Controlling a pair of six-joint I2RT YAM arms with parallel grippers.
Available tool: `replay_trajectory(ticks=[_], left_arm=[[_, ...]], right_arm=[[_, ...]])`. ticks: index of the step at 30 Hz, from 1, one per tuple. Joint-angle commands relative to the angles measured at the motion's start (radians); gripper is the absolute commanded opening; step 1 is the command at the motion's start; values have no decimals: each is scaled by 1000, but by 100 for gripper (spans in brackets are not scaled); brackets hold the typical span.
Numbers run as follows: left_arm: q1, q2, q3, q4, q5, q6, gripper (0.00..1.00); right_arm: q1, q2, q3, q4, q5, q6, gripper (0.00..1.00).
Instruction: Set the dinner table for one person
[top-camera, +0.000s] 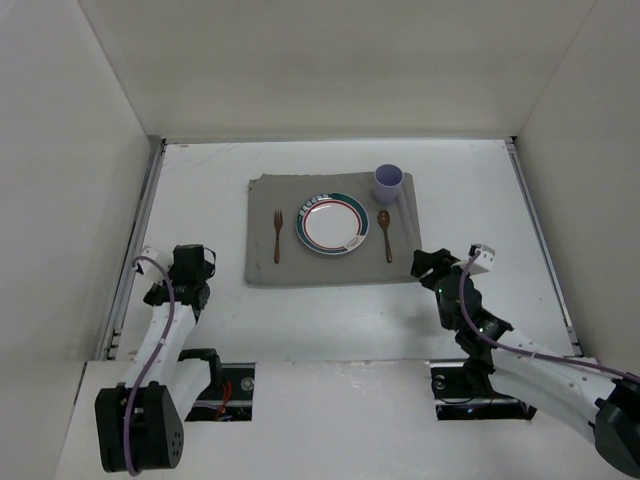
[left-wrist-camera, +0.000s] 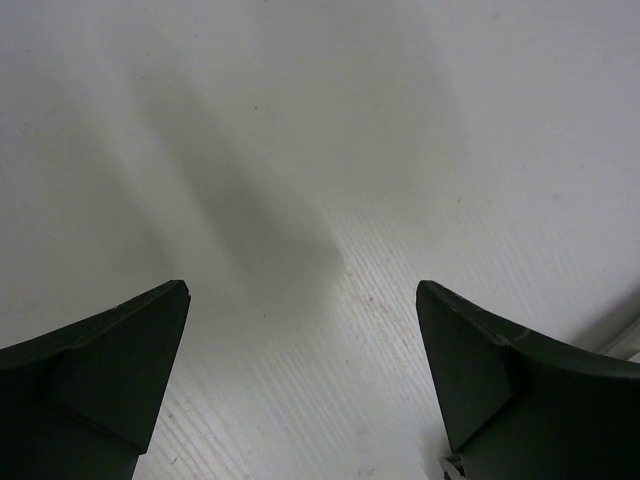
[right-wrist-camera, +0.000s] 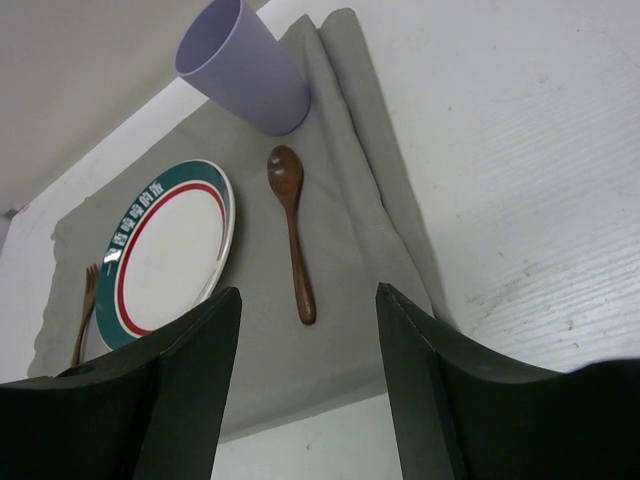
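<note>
The setting looked finished. On the mat (top-camera: 262, 268), toward the far middle of the dinner table (top-camera: 330, 320), lay fork (top-camera: 277, 236), plate (top-camera: 332, 222) and spoon (top-camera: 385, 234), with the cup (top-camera: 388, 183) beyond the spoon. Probably only parking was left. Both arms reached out over the table; left gripper (left-wrist-camera: 300, 300) and right gripper (right-wrist-camera: 308, 292) gaped empty.

cup (top-camera: 388, 183) apparently on mat (top-camera: 265, 268), behind spoon (top-camera: 385, 236)

I see bare dinner table (top-camera: 200, 180) along the left, right and near edges. Mid-bench toward the far edge, the mat (top-camera: 262, 268) carries 1 upright cup (top-camera: 388, 183) blocking low passes.
</note>
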Motion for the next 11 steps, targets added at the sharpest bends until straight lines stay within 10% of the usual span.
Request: replay_trajectory(ticks=[1, 11], left_arm=[[-3, 35, 43, -10, -3, -9, 100], [-40, 69, 80, -4, -12, 1, 100]], right_arm=[[-1, 8, 50, 49, -1, 3, 63], [-1, -13, 47, 52, 0, -8, 63]])
